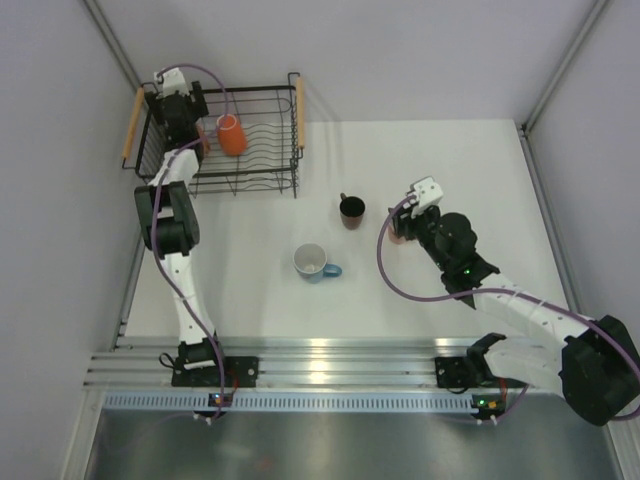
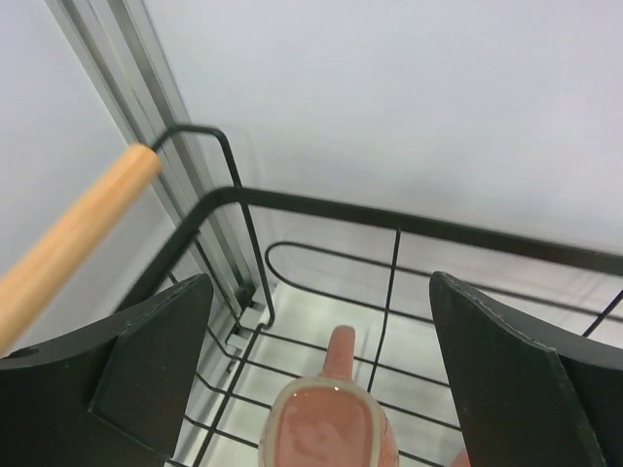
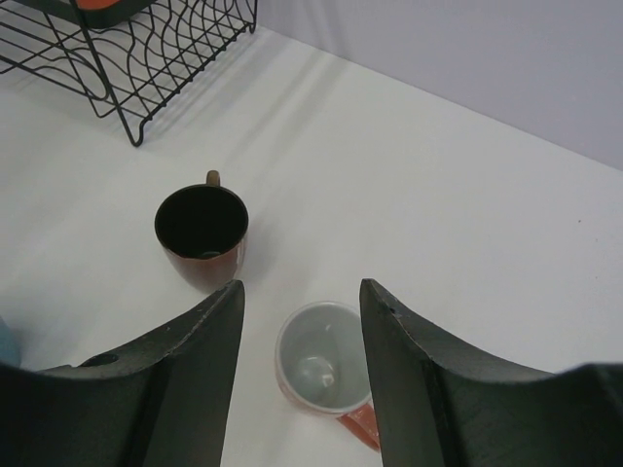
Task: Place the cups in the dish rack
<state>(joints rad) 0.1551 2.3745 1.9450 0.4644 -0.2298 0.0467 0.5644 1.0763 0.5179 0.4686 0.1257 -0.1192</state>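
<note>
Left fingers (image 2: 146, 350) wide apart over a pink mug (image 2: 331, 428) in the dish rack (image 2: 438, 226); right fingers (image 3: 185, 370) half-open above a salmon mug (image 3: 319, 368)

The rack (image 1: 250, 89) is black wire with wavy wires across its floor, and its handles (image 1: 132, 125) are light wood. The orange mug (image 1: 231, 135) is bright orange, and the pink mug (image 2: 331, 433) has a paler ring. The tabletop (image 1: 450, 170) is white. The dark brown mug (image 3: 202, 233) is black inside. The light blue mug (image 1: 318, 263) is pale inside. The salmon mug (image 3: 321, 375) is pale grey inside. The left tool (image 2: 319, 282) and right tool (image 3: 302, 287) are black. The arms (image 1: 185, 290) are white and black, with purple cables (image 1: 385, 270).
</note>
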